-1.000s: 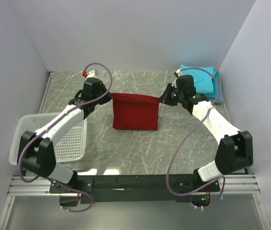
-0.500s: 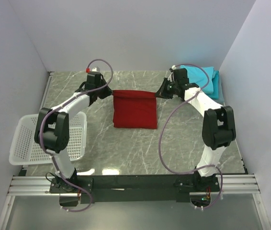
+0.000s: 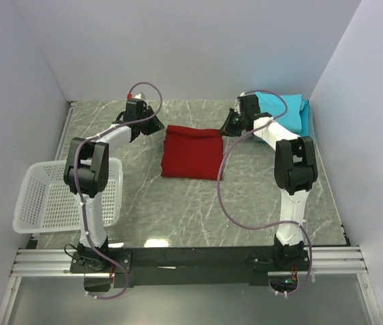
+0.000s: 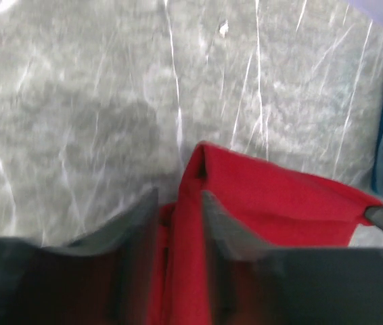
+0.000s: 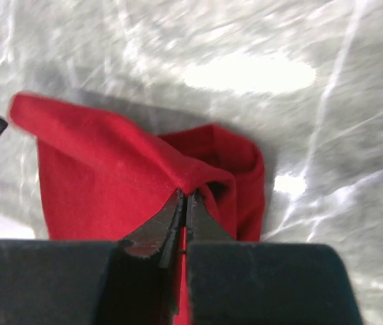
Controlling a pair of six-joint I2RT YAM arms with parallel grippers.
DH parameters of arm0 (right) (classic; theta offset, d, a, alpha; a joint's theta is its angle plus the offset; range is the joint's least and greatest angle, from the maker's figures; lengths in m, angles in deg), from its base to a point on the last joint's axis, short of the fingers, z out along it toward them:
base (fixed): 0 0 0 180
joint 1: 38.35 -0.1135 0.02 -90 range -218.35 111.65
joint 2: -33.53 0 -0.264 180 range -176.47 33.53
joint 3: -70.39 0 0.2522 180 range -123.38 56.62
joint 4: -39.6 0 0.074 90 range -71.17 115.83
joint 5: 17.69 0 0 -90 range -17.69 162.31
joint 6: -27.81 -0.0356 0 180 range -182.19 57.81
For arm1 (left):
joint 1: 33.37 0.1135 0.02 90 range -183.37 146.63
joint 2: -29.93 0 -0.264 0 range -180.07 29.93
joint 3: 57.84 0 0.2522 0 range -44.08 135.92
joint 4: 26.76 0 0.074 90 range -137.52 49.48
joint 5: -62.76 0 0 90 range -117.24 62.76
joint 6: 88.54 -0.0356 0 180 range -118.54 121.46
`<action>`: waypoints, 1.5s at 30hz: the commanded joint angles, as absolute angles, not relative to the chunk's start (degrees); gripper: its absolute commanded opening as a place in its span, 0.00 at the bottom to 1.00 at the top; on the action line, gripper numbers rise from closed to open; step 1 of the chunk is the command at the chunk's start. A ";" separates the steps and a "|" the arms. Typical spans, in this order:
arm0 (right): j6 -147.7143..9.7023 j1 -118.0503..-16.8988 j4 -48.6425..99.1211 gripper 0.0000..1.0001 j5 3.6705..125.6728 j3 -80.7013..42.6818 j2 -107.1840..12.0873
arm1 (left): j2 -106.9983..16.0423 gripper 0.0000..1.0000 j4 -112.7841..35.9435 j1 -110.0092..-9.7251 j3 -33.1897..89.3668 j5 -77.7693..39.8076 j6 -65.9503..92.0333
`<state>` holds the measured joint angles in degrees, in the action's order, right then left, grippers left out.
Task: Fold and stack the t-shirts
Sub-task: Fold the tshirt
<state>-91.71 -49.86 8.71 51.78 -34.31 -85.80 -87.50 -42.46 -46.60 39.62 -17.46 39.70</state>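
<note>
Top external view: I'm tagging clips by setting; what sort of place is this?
Probably a lab test cell: plain walls box in a marble-look table, with robot arms bolted to a metal rail.

text: nothing legible is showing in any view | red t-shirt (image 3: 191, 152): is showing plain cloth, no readable label or print

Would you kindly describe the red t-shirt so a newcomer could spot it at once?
On the grey marbled table, look at the middle, toward the back. The red t-shirt lies folded there, the only deep red cloth; the folded stack far right is turquoise.
</note>
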 commanded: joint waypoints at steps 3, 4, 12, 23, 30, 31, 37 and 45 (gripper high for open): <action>-92.60 -47.75 8.53 0.48 56.84 -40.75 -88.81 | -89.87 0.57 -37.18 -45.67 44.69 -13.88 38.64; -92.60 -47.66 7.91 0.74 57.71 -41.45 -88.81 | -89.17 0.69 -37.45 -45.59 44.78 -13.97 38.38; -91.81 -50.03 12.11 0.86 56.06 -29.44 -73.99 | -76.61 0.99 -35.17 -45.93 35.93 -10.03 38.80; -98.22 -57.68 22.22 0.87 50.43 -15.80 -71.76 | -69.21 0.99 -17.56 -54.46 8.35 4.73 44.96; -96.47 -59.79 20.56 0.87 51.12 -15.19 -77.12 | -71.93 0.99 -16.09 -54.29 1.98 6.16 45.14; -96.29 -59.97 20.39 0.87 51.39 -15.10 -77.38 | -71.94 0.99 -15.66 -54.29 1.19 6.24 45.23; -96.03 -60.67 21.17 0.87 51.57 -9.92 -76.95 | -69.66 0.99 -16.00 -54.29 -5.05 4.31 46.11; -94.89 -62.52 21.17 0.87 54.12 0.54 -69.13 | -58.96 1.00 -12.57 -56.04 -19.90 3.44 49.45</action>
<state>-96.78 -61.75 24.91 50.71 -3.97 -72.05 -62.36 -7.75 -55.10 -14.39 4.59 48.38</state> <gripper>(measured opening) 0.866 0.994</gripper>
